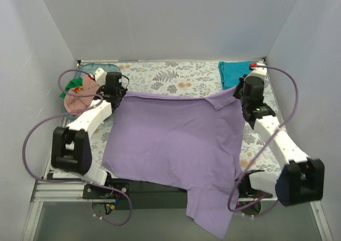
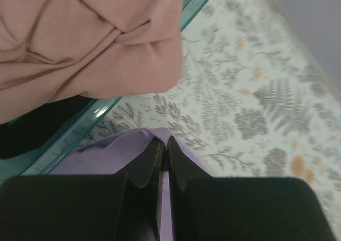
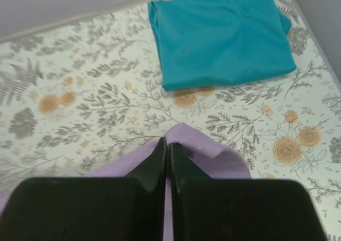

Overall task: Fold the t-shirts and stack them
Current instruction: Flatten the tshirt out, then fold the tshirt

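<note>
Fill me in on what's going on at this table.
Two robot arms are working on a lavender t-shirt spread across the table. The left hand and the right hand are each shut on its far edge, one at each end, and its near end hangs over the table's front edge. A folded teal t-shirt lies at the far right. A salmon-pink t-shirt and a green t-shirt sit in the basket at the far left.

The basket crowds the left claw; bare table opens toward the teal t-shirt.
</note>
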